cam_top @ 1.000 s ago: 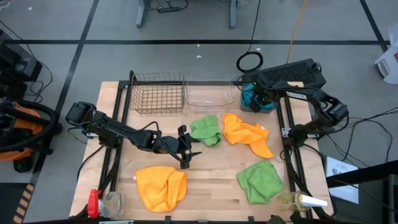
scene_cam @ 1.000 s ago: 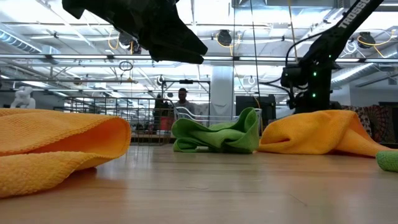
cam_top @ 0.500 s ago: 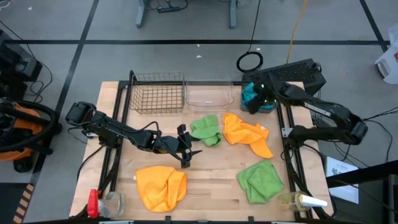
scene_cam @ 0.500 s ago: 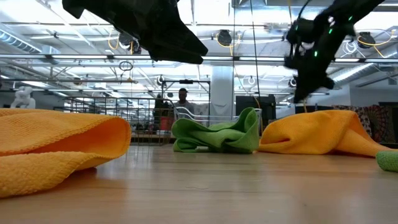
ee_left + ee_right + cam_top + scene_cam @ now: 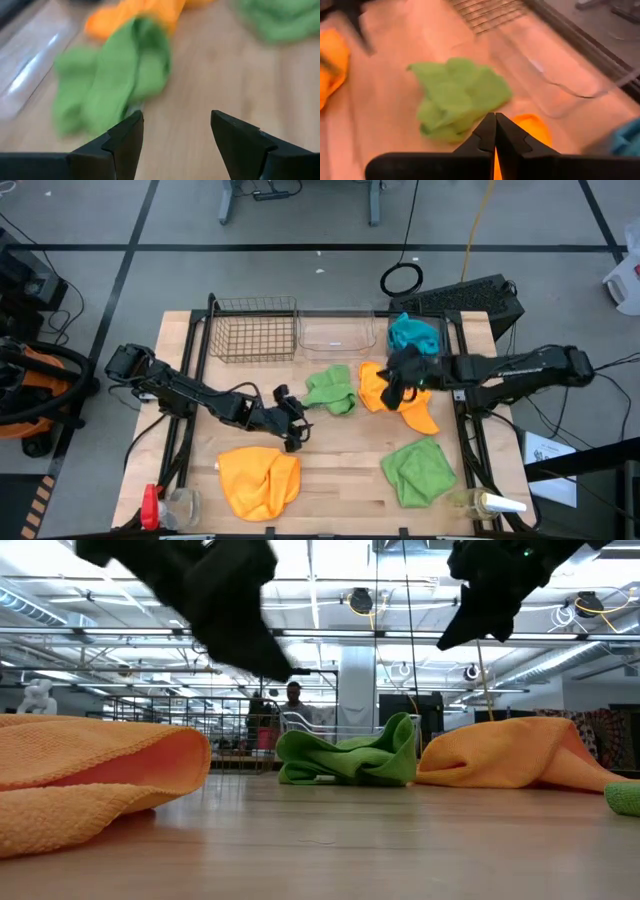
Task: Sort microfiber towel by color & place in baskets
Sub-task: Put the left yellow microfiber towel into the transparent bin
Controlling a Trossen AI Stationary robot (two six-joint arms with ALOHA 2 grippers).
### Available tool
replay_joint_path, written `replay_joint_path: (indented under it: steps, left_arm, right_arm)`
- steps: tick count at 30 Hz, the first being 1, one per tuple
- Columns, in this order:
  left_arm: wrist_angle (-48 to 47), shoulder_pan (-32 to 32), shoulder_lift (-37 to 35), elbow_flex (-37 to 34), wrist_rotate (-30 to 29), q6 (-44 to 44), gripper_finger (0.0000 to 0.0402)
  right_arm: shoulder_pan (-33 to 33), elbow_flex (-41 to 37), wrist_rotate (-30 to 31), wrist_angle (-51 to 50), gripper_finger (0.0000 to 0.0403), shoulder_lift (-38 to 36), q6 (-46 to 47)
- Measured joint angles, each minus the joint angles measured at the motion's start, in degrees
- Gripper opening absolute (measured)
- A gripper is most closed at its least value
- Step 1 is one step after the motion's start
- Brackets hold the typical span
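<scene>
A green towel (image 5: 333, 388) and an orange towel (image 5: 400, 398) lie crumpled at the table's middle. Another orange towel (image 5: 258, 478) lies near left and another green one (image 5: 418, 470) near right. Along the far edge stand the wire-mesh basket (image 5: 255, 330) and the clear tub (image 5: 337, 332). A teal towel (image 5: 413, 333) fills the third bin, which it mostly hides. My left gripper (image 5: 296, 425) hangs open above bare wood, pointing past the near side of the middle green towel (image 5: 115, 80). My right gripper (image 5: 392, 385) is shut, in the air over the middle orange towel (image 5: 530, 125).
A clear bottle (image 5: 490, 502) lies at the near right corner. A red-capped jar (image 5: 165, 505) stands at the near left corner. Bare wood (image 5: 340, 450) lies between the four towels. Dark frame rails (image 5: 185, 395) run along both table sides.
My right gripper has swung from the far-right bin toward the table's middle and near side, staying shut, and now hangs over the orange towel. The teal towel stays in the bin. My left gripper has tipped downward and sunk a little.
</scene>
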Motion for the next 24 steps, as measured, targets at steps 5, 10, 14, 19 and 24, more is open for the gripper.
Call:
replay_joint_path:
  steps: [5,10,14,19,24]
  left_arm:
    - [-16.9,-3.5,0.0,3.0,-5.1,-9.8,0.0238]
    - [-18.5,-7.0,0.0,3.4,-2.7,-14.5,0.0238]
    - [-18.8,-9.2,0.0,3.5,2.7,-17.5,0.0238]
    - [-19.3,-11.5,0.0,3.5,10.7,-19.6,0.0238]
    - [-20.3,-13.2,0.0,3.5,14.3,-18.9,0.0238]
  right_arm:
    - [8.3,0.0,0.2,2.5,0.0000,6.6,0.2]
    - [13.6,0.0,0.2,8.2,0.0000,13.6,0.2]
    - [16.5,0.0,0.2,13.3,0.0000,18.6,-0.2]
    - [18.5,0.0,0.1,18.0,0.0000,24.0,-2.3]
    - [19.2,0.0,-0.1,22.2,0.0000,27.9,-4.1]
